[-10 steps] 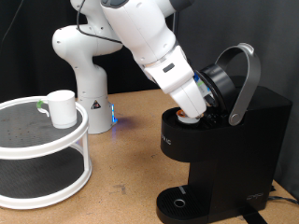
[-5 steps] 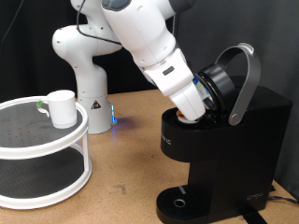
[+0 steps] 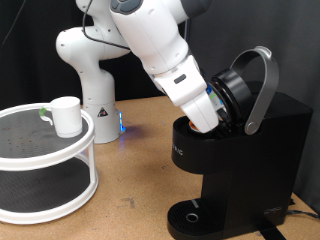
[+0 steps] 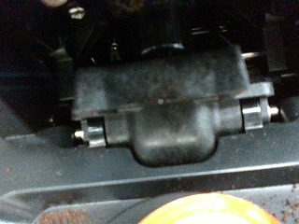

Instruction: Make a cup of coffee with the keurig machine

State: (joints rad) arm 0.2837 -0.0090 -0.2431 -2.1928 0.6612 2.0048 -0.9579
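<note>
Exterior view puts my gripper down inside the open keurig machine; I can't tell its finger spread. Cup sits on the white shelf.

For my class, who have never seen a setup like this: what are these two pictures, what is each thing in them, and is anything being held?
The wide picture comes from a camera standing off the arm. The white robot arm reaches its tool into the open top of the black keurig machine, whose lid is raised. At that view's left, a white cup stands on a round two-tier rack. The dark close-up is from a camera on the arm's hand, looking into the machine. Neither picture shows anything held.
</note>
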